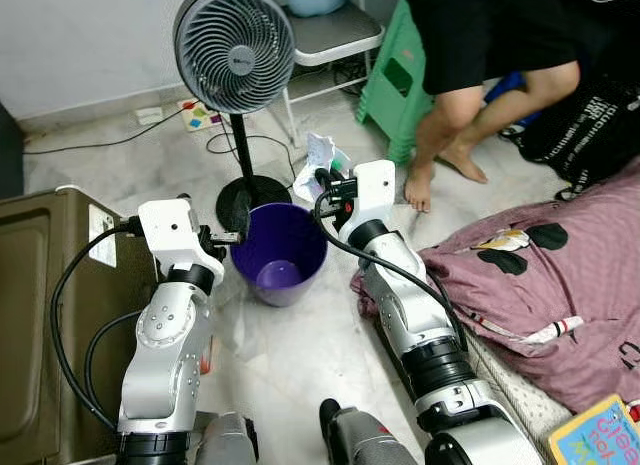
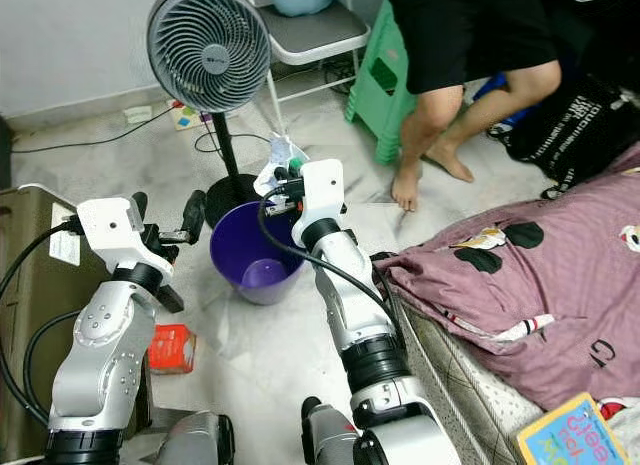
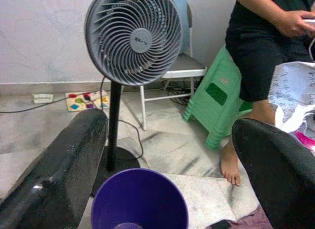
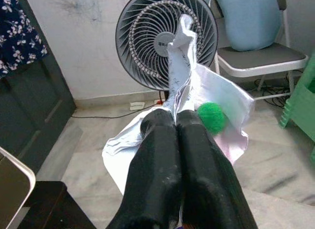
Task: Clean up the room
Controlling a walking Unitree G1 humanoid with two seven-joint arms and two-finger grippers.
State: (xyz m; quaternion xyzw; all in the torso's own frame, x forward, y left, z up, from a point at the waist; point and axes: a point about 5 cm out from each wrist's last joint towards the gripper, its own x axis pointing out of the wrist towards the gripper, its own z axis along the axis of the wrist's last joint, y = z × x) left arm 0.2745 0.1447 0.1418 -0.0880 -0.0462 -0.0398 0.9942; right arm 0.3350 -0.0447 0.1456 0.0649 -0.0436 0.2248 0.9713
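Nearby, purple bin [image 1: 279, 247] apparently empty; right hand [image 4: 176, 121] pinching white wrapper [image 4: 216, 103].

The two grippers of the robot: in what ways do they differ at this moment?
The left gripper has its fingers wide apart and holds nothing; the right gripper is shut on a white crumpled plastic bag. The left gripper sits beside the near rim of the round purple plastic bucket, on the robot's left; the right gripper is by the bucket's far right rim. Both have long black fingers on silver arms.
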